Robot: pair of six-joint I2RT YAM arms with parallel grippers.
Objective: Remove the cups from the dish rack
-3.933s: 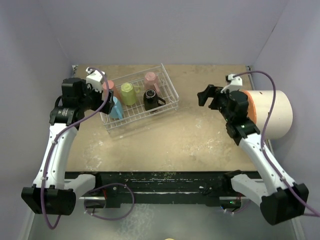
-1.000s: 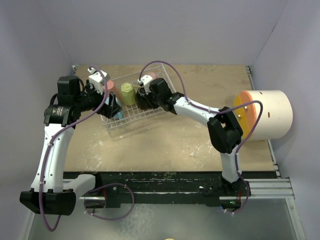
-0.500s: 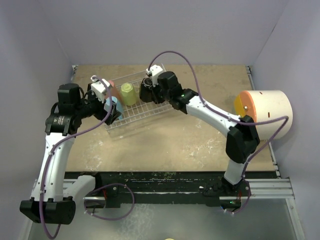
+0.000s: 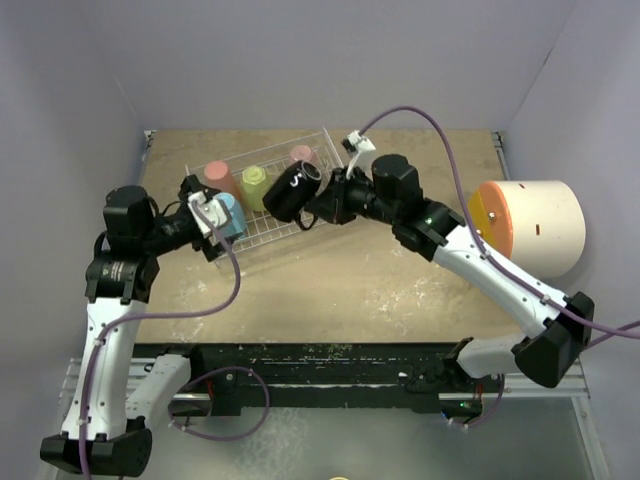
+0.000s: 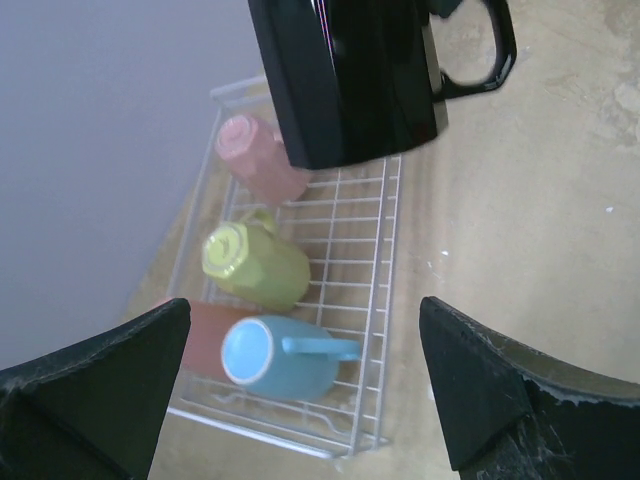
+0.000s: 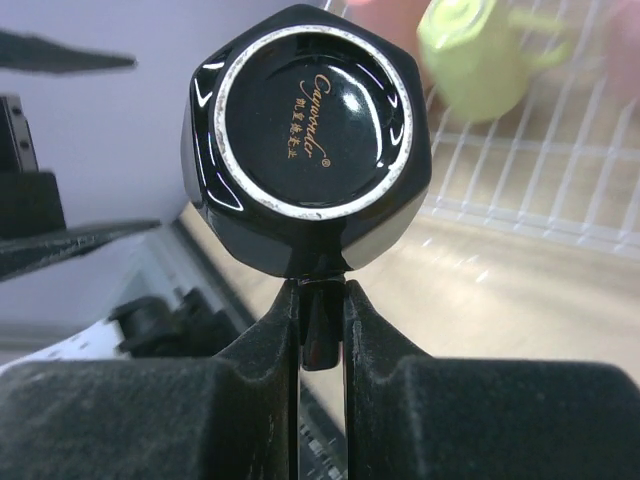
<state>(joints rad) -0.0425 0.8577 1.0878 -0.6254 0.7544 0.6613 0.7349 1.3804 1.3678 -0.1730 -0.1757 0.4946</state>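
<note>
- Right gripper [image 6: 322, 300] is pinching the handle of the black mug [image 6: 310, 140]. The jaws are squeezed nearly shut, with only that thin handle between them (the mug's base with the gold lettering is staring straight at the wrist cam).
- Just ahead of those jaws the mug is hanging in the air, tipped on its side. It's riding above the dish rack [image 4: 262, 242] and not sitting on the wires any more, as far as I can judge.
- Further out past the mug, the yellow-green mug [image 6: 478, 55] is standing upside down in the rack, blurry in that view.
- Left gripper [image 5: 303, 300] is holding nothing, jaws spread wide.
- Looking down between those jaws, the light blue mug [image 5: 275, 358] is standing upside down in the rack. The coral-red mug [image 5: 205, 340] is tucked against it, and the yellow-green one and the light pink mug [image 5: 258, 160] are further ahead.
- Can't tell if the left fingers are touching the blue mug; from above they're just beside it.
- My read: cup one is mid-carry and four are waiting in the rack.
- Next, I'd say the right arm is going to need to bring the black mug to the left gripper, and only let go once that one holds it. A handle pinch can let the mug swivel, so go gently.
- The left one needs to take the black mug from the right one.
</note>
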